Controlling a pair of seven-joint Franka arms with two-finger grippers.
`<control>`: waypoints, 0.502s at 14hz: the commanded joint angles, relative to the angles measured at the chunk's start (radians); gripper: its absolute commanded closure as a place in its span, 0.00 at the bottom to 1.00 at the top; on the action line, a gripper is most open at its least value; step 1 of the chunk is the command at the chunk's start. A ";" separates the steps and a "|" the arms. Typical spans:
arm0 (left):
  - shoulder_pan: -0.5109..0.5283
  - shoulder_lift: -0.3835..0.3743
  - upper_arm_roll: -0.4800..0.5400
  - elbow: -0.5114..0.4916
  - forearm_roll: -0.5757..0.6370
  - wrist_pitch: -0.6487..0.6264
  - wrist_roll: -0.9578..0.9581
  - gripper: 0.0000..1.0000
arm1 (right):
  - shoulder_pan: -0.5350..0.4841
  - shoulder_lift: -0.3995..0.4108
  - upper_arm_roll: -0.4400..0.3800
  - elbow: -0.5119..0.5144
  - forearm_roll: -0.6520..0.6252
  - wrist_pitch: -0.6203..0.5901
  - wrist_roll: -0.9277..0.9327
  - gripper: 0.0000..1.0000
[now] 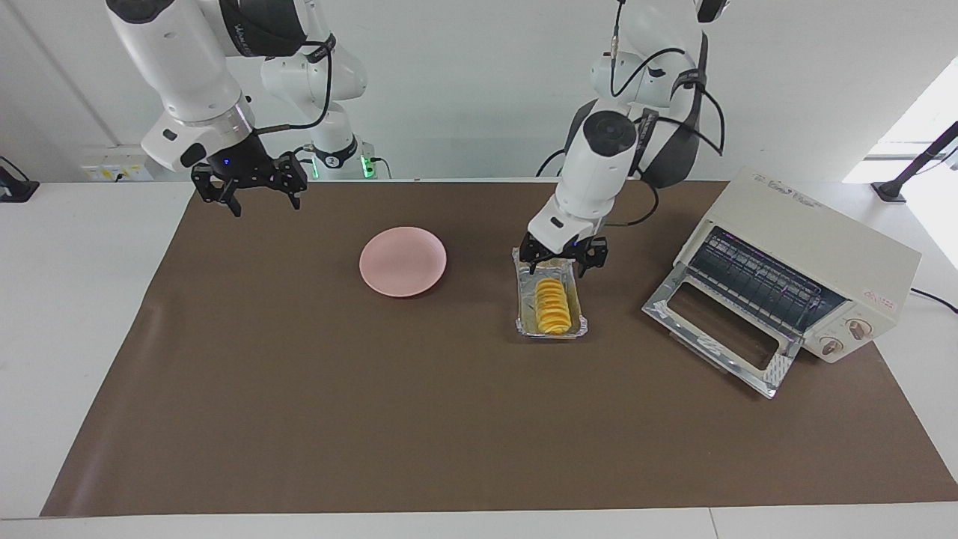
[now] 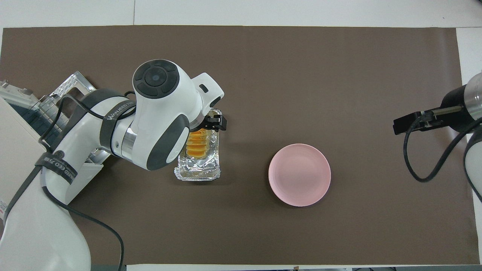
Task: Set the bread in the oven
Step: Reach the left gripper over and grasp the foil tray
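The bread [image 1: 554, 307], a ridged golden loaf, lies in a silver foil tray [image 1: 550, 328] on the brown mat, between the pink plate and the oven. My left gripper [image 1: 561, 262] is open and empty, well above the end of the tray farther from the robots, one finger on each side of it. In the overhead view the left arm hides most of the bread [image 2: 196, 146] and only one of the fingers [image 2: 216, 123] shows. The cream oven [image 1: 804, 262] stands at the left arm's end with its door [image 1: 718, 337] folded down open. My right gripper [image 1: 251, 187] waits open in the air.
A round pink plate [image 1: 403, 261] lies empty on the mat beside the tray, toward the right arm's end. The oven's wire rack [image 1: 756, 281] shows inside. The brown mat [image 1: 449, 434] covers the table.
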 commanded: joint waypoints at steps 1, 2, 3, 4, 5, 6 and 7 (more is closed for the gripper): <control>-0.068 0.031 0.013 -0.021 0.027 0.032 -0.054 0.00 | -0.032 -0.027 0.010 -0.038 -0.005 0.008 0.012 0.00; -0.105 0.072 0.019 -0.018 0.041 0.043 -0.120 0.03 | -0.033 -0.027 0.010 -0.038 -0.004 0.008 0.012 0.00; -0.113 0.084 0.018 -0.021 0.064 0.058 -0.154 0.05 | -0.033 -0.027 0.010 -0.037 -0.004 0.008 0.014 0.00; -0.117 0.084 0.018 -0.020 0.065 0.052 -0.163 0.06 | -0.033 -0.027 0.010 -0.035 -0.005 0.006 0.012 0.00; -0.123 0.084 0.018 -0.024 0.065 0.058 -0.165 0.11 | -0.033 -0.025 0.010 -0.032 -0.005 0.005 0.008 0.00; -0.123 0.084 0.016 -0.036 0.065 0.066 -0.166 0.14 | -0.032 -0.025 0.010 -0.032 -0.005 0.005 0.009 0.00; -0.123 0.081 0.018 -0.059 0.065 0.067 -0.168 0.19 | -0.032 -0.025 0.010 -0.032 -0.005 0.005 0.008 0.00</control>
